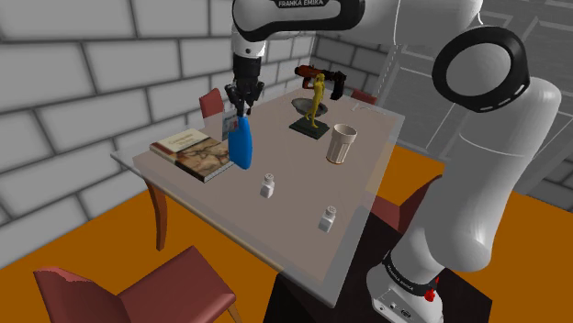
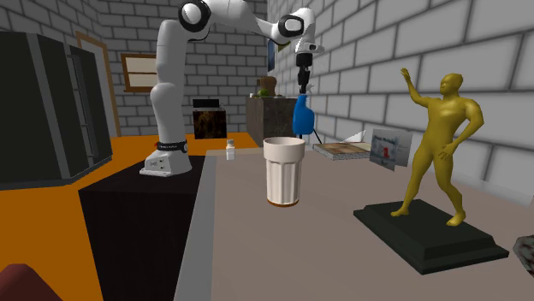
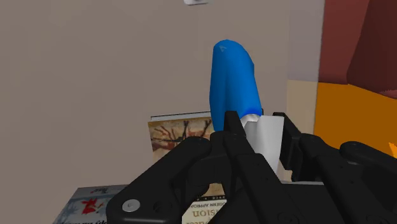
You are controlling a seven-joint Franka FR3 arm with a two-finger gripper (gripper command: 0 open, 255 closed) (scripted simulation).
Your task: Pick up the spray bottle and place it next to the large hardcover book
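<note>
One pale tabletop carries everything. Over it reaches the white arm, with "FRANKA EMIKA" readable on its upper link in the shoulder view. The large book lies flat near the table's far corner at the shoulder view's left; it has a brown pictured cover whose lettering I cannot read. A yellow figure statue stands on a dark base, with a cream cup near it.

The spray bottle, blue with a white head, hangs upright just beside the book's edge. I cannot tell whether its base touches the table. The black gripper points down, and its fingers clasp the white head from both sides. Two small white shakers stand nearer the stand.
</note>
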